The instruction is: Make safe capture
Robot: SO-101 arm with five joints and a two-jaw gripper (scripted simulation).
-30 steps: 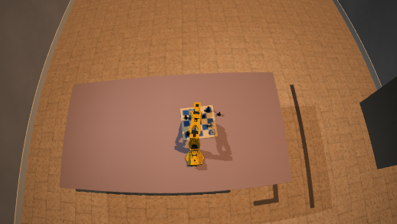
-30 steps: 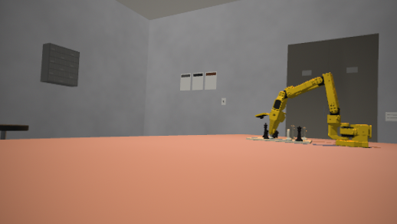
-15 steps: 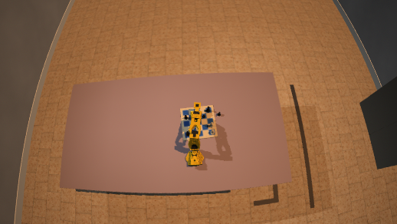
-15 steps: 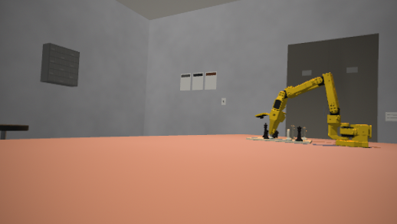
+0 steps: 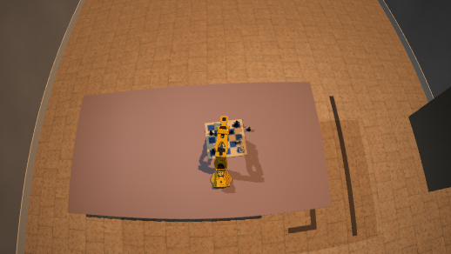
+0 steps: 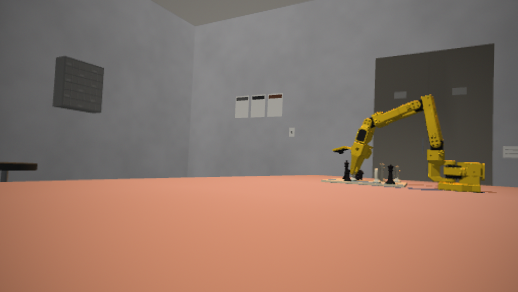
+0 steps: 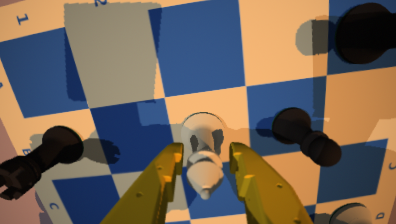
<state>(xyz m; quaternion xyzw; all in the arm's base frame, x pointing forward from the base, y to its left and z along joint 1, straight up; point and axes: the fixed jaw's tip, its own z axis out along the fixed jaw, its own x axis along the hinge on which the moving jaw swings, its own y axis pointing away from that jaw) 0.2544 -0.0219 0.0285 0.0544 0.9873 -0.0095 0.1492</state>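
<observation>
- The chessboard (image 5: 245,149) (image 6: 327,181) (image 7: 42,10) lies on the worktop (image 5: 131,152) (image 6: 200,225), nearer its right edge than its left in the top view.
- The gripper (image 7: 206,145) has its fingers on either side of a white piece (image 7: 204,135) — whether they grip it or stand just clear, I cannot tell.
- That piece is upright, its base on a light square.
- A black pawn (image 7: 292,125) stands on a blue square beside it.
- One black piece (image 5: 248,129) is off the board, between it and the worktop's right edge — upright or not, too small to tell.

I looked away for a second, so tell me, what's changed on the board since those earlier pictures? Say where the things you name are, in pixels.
Nothing visibly changed. The arm (image 5: 222,141) (image 6: 397,114) keeps its pose over the board (image 5: 243,139) (image 6: 330,181) (image 7: 40,15), and the black piece (image 5: 248,129) beside the board stays put. I can't tell whether the gripper (image 5: 223,128) (image 6: 356,176) (image 7: 206,146) took hold or let go; no earlier wrist picture shows it.
</observation>
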